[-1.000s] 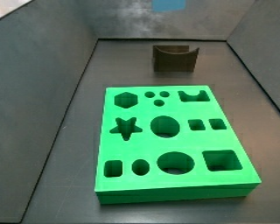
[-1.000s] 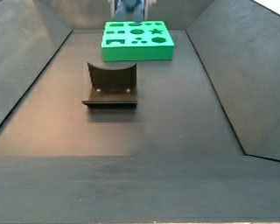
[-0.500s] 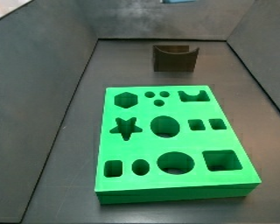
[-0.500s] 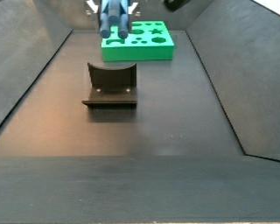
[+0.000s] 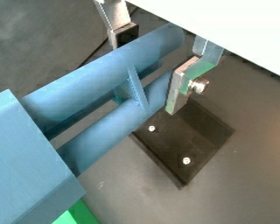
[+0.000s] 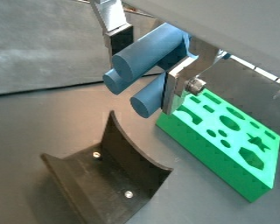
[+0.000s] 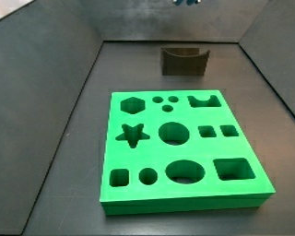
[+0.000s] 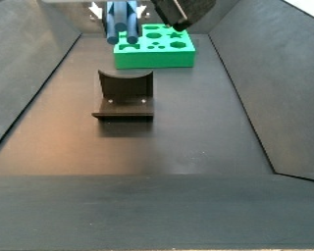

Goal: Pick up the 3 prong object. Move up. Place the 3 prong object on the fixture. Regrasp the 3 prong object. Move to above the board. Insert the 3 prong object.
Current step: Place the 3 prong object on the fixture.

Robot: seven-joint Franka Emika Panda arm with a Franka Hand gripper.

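In a side view the fixture (image 8: 123,96) is seen nearest, standing on the dark worktop (image 8: 146,196) with its curved notch upward and nothing resting in it. Beyond it lies the board (image 8: 156,47), flat on the worktop and well apart from the fixture. In a side view taken from the opposite end, the board (image 7: 182,149) is shown close by with all of its cut-outs unfilled: hexagon, star, circles, squares and ovals, and the fixture (image 7: 183,61) stands behind it near the back wall.

The peg (image 8: 121,22) is held off the floor, roughly level in front of the board's left end and higher than the fixture. In both wrist views the gripper (image 6: 143,54) is seen closed on it, the silver fingers (image 5: 182,86) being pressed against opposite sides of the blue body. In a wrist view the rounded prongs of the peg (image 6: 146,63) point out past the fingers, with the fixture (image 6: 108,166) below and the board (image 6: 227,140) off to one side. In a wrist view the base plate of the fixture (image 5: 187,149) is seen under the peg (image 5: 101,96). Only a sliver of the gripper (image 7: 187,2) shows at the top edge of a side view.
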